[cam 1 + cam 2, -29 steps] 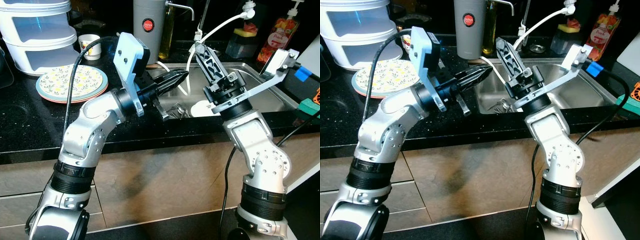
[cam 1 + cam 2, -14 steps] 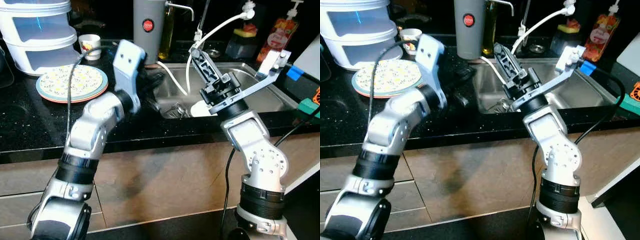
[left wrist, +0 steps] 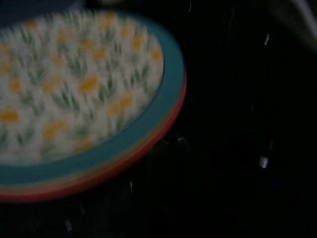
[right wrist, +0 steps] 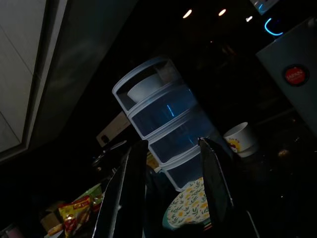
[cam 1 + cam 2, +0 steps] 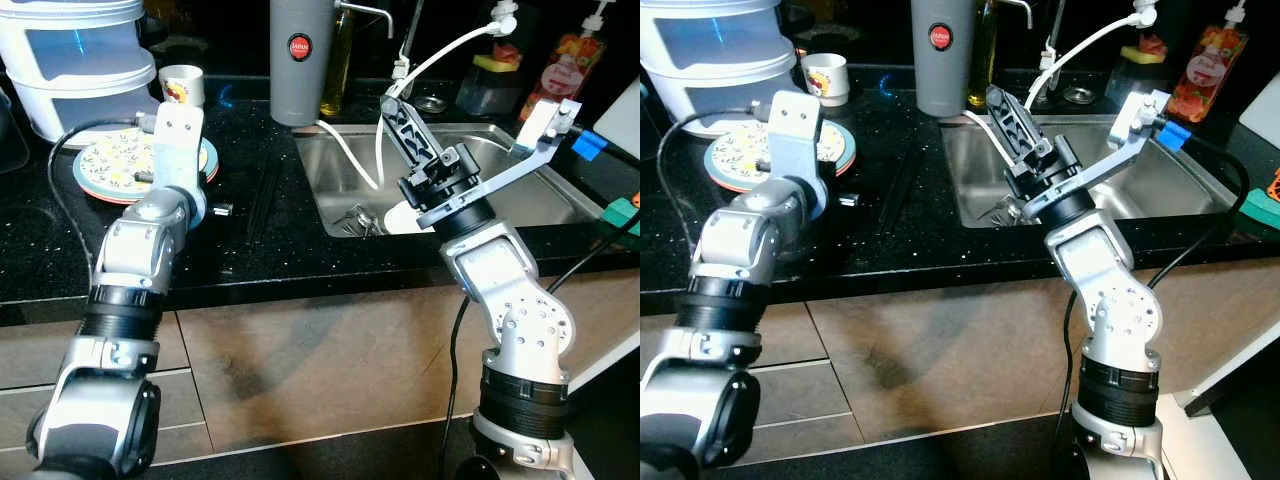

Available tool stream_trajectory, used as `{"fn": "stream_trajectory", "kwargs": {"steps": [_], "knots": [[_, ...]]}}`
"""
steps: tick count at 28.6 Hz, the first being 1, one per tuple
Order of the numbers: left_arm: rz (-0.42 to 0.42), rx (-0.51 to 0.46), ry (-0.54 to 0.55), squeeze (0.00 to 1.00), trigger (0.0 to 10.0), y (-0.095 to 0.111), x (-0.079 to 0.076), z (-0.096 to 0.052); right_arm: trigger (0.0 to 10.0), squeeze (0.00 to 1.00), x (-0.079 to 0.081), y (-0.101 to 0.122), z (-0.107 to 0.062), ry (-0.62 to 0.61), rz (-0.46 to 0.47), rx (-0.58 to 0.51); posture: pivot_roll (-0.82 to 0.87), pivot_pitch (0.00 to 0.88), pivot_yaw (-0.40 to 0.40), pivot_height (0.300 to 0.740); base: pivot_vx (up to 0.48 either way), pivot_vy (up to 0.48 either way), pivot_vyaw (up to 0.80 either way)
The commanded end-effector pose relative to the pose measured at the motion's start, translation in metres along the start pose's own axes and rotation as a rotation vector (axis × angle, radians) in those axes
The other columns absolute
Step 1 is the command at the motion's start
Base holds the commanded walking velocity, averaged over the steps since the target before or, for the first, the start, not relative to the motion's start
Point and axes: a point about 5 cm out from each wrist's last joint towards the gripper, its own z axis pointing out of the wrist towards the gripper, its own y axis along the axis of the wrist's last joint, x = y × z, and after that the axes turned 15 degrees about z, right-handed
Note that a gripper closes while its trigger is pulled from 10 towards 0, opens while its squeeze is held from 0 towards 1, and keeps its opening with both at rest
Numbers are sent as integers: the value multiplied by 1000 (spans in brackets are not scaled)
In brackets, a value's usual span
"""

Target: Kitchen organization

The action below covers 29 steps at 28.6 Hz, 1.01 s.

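A stack of floral plates with teal and red rims lies on the black counter at the left. My left arm reaches toward it, and its wrist housing stands over the stack's right rim. The left wrist view shows the plates close and blurred. My right gripper is raised over the steel sink, pointing up and to the left. It is open with nothing between its fingers. Utensils and a white dish lie in the sink.
A white stacked drawer unit and a small cup stand behind the plates. A grey flask and bottles line the back. Thin dark sticks lie on the counter between plates and sink.
My left arm has swung left from the sink's edge across the counter to the stack of plates. The right arm has barely shifted.
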Motion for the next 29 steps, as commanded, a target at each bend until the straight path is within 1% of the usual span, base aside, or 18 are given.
{"fn": "stream_trajectory", "kwargs": {"steps": [1, 3, 4, 5, 7, 8, 11, 13, 15, 16, 17, 18, 19, 20, 21, 24, 28, 29], "knots": [[12, 16, -4, 1000, 10000, -3, -7, -3, 10000, 0, -3, 0, -2, -9, -4, -6, 75, 21, -66, 740, 0, 0, 0], [5, 50, 18, 1000, 10000, -5, -11, -2, 10000, 0, -3, -1, -1, -7, -3, -3, 78, 19, -68, 740, 0, 0, 0], [5, 50, 18, 1000, 10000, -5, -11, -2, 10000, 0, -3, -1, -1, -7, -3, -3, 78, 19, -68, 740, 0, 0, 0], [11, 80, 40, 0, 10000, -7, -13, -1, 10000, 0, -3, -1, -1, -4, -3, -1, 78, 19, -68, 740, 0, 0, 0], [13, 95, 50, 0, 10000, -8, -13, -1, 10000, 0, -3, -1, -1, -3, -3, 0, 78, 19, -68, 740, 0, 0, 0], [0, 134, 82, 0, 10000, -13, -12, 0, 10000, 0, -3, -1, 0, -2, -3, -1, 79, 16, -64, 740, 0, 0, 0], [-16, 161, 83, 0, 10000, -17, -13, 0, 10000, 0, -3, -1, 0, -1, -3, -2, 79, 16, -63, 740, 0, 0, 0], [-30, 182, 78, 0, 10000, -21, -14, 0, 10000, 0, -3, -1, 0, -1, -3, -3, 79, 16, -63, 740, 0, 0, 0], [-90, 253, 23, 0, 10000, -35, -21, 2, 10000, 0, -3, -1, -1, -1, -3, -3, 79, 11, -59, 740, 0, 0, 0], [-123, 288, -5, 0, 8118, -42, -25, 2, 10000, 0, -3, -1, -1, -1, -3, -3, 79, 11, -59, 740, 0, 0, 0], [-146, 317, -23, 0, 2745, -48, -28, 2, 10000, 0, -3, -2, -1, 0, -3, -4, 80, 10, -56, 740, 0, 0, 0], [-165, 339, -39, 0, 2745, -53, -30, 2, 10000, 0, -3, -1, -1, 1, -3, -5, 80, 10, -56, 740, 0, 0, 0], [-160, 356, -45, 0, 0, -57, -32, 1, 10000, 0, -3, -1, -1, 2, -3, -6, 80, 10, -56, 740, 0, 0, 0], [-160, 356, -45, 0, 0, -57, -32, 1, 10000, 0, -3, -1, -1, 2, -3, -6, 80, 10, -56, 740, 0, 0, 0], [-140, 375, -40, 0, 0, -62, -32, 1, 10000, 0, -2, -1, -1, 2, -3, -6, 81, 9, -57, 740, 0, 0, 0], [-127, 379, -33, 0, 0, -63, -32, 0, 10000, 0, -3, -1, -1, 2, -3, -5, 81, 9, -57, 740, 0, 0, 0], [-52, 344, 10, 0, 0, -57, -30, 1, 10000, 0, -3, -2, 0, 5, -1, 0, 81, 5, -60, 740, 0, 0, 0], [-52, 344, 10, 0, 0, -57, -30, 1, 10000, 0, -3, -2, 0, 5, -1, 0, 81, 5, -60, 740, 0, 0, 0]]}}
